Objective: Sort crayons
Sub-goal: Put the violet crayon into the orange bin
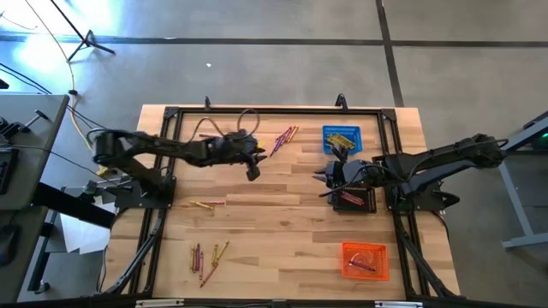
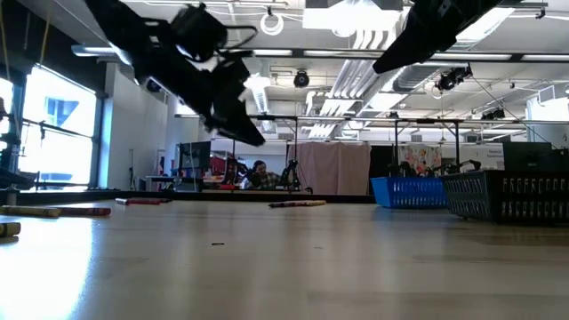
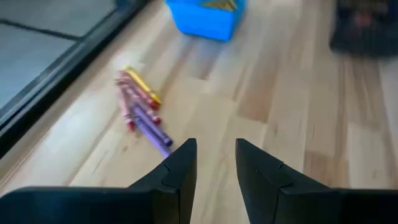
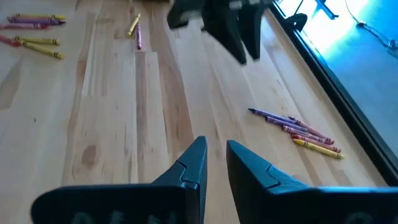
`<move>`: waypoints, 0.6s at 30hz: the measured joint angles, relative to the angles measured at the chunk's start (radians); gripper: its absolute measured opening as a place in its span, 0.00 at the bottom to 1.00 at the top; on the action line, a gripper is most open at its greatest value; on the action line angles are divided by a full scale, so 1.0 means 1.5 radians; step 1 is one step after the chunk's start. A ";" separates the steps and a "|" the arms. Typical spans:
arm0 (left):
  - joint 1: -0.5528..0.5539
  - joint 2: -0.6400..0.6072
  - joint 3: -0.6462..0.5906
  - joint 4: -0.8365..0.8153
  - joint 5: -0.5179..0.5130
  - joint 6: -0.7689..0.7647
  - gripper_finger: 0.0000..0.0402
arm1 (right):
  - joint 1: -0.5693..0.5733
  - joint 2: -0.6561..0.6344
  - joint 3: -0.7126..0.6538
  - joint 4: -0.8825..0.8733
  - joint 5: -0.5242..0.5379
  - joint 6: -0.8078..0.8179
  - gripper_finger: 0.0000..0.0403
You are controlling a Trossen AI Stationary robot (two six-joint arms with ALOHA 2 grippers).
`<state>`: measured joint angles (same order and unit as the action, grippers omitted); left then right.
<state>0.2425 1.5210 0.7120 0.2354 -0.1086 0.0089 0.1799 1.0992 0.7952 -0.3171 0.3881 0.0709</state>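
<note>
At the surface's nine o'clock side we see two crayons lying partly side by side, and toward seven o'clock a looser scatter of yellow, pink and purple crayons. Our left gripper hangs above the surface near eleven o'clock, its jaws parted by a modest gap and holding nothing. Just beyond it, toward twelve o'clock, lies a tight bunch of crayons, yellow, red and purple side by side. Farther right, at one o'clock, the blue mesh basket holds yellow crayons. Our right gripper hovers at about three o'clock, beside the black mesh basket, which holds pinkish crayons; its jaws stand narrow and empty. At five o'clock the orange mesh basket holds a few purple ones.
</note>
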 joint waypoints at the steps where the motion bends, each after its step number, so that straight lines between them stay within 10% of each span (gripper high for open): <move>1: 0.004 0.019 0.009 0.000 0.015 0.024 0.25 | 0.000 0.000 0.000 -0.001 0.000 0.000 0.11; 18: 0.057 0.266 0.146 0.076 -0.058 -0.092 0.25 | 0.000 0.000 0.000 -0.110 0.019 0.125 0.11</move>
<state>0.3287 1.9196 0.9310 0.3499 -0.1959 -0.1285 0.1799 1.0996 0.7948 -0.4823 0.4164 0.2580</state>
